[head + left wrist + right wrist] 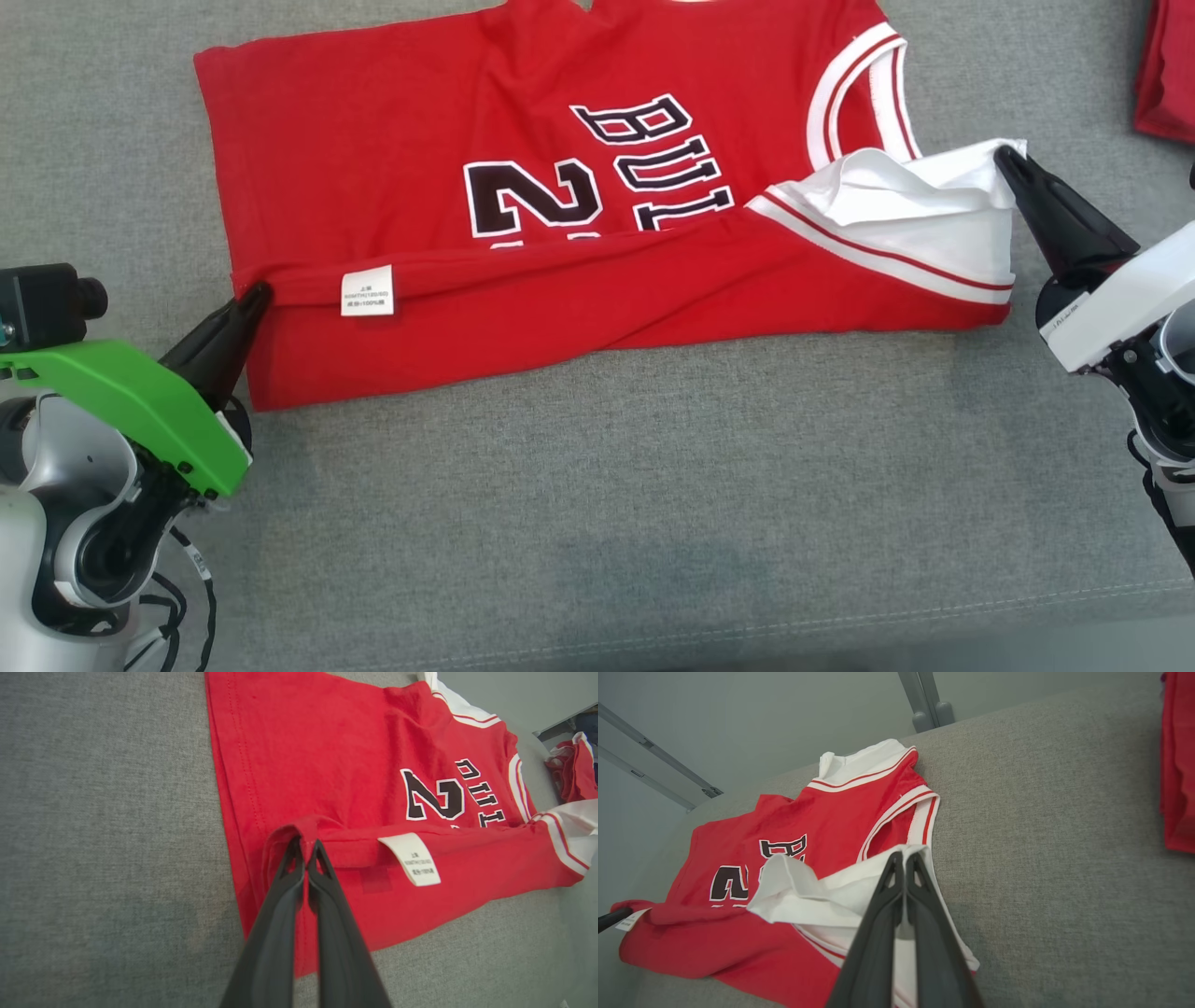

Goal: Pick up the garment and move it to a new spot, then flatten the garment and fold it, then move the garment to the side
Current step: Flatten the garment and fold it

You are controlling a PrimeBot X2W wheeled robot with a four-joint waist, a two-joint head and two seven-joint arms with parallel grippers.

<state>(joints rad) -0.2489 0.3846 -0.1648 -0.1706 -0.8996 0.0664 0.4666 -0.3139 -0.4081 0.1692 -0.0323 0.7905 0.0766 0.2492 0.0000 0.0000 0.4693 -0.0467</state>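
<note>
The garment [523,177] is a red basketball jersey with black lettering and white trim, spread on the grey surface with its near long edge turned over onto the front. A white care label [367,290] shows on that turned strip. My left gripper [257,297] is shut on the red hem corner at the jersey's left end, seen close up in the left wrist view [306,843]. My right gripper [1006,159] is shut on the white sleeve fabric at the right end, held slightly lifted; the right wrist view shows the fingertips [903,857] pinching that white cloth [822,891].
A second red cloth [1167,70] lies at the far right edge of the grey surface [653,485]. Metal frame legs [927,700] stand beyond the far edge. The near half of the surface is bare grey fabric.
</note>
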